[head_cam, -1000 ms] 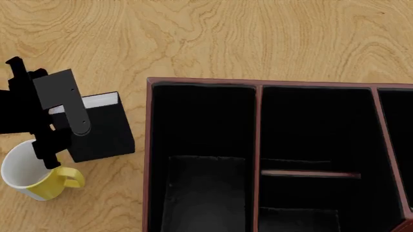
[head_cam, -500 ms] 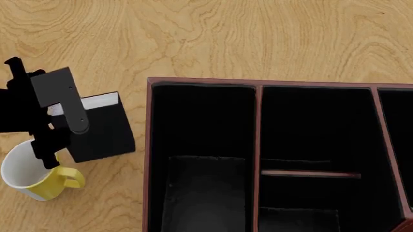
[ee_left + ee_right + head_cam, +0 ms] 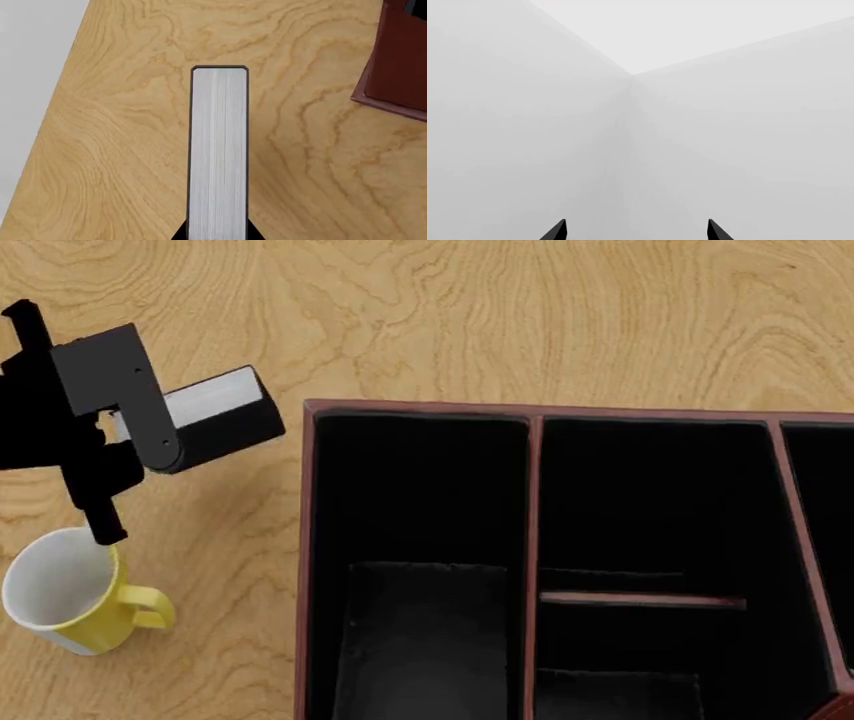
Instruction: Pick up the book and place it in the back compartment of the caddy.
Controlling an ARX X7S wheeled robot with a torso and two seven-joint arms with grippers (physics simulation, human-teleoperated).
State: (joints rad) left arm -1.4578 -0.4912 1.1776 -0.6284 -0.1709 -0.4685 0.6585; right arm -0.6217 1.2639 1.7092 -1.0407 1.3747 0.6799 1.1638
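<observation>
My left gripper (image 3: 158, 432) is shut on the black book (image 3: 220, 412) and holds it off the table, left of the caddy (image 3: 420, 410). The book's white page edges (image 3: 218, 150) face the left wrist camera, with the dark fingers (image 3: 179, 235) pressed on both covers. The reddish-brown caddy has a black interior. Its back compartment (image 3: 654, 500) lies beyond the low crossbar (image 3: 641, 599) in the middle column. A corner of the caddy (image 3: 397, 65) shows in the left wrist view. My right gripper (image 3: 636, 231) is open, facing blank grey walls, and is out of the head view.
A yellow-and-white mug (image 3: 60, 592) stands on the wooden table (image 3: 534, 310) below the left gripper, near the left edge. The caddy's large left section (image 3: 414, 500) sits closest to the book. The table's edge (image 3: 63, 65) shows in the left wrist view.
The left gripper has lifted the book off the table and carried it farther from the mug, and the book has tipped so less of its black cover shows. The mug now stands uncovered.
</observation>
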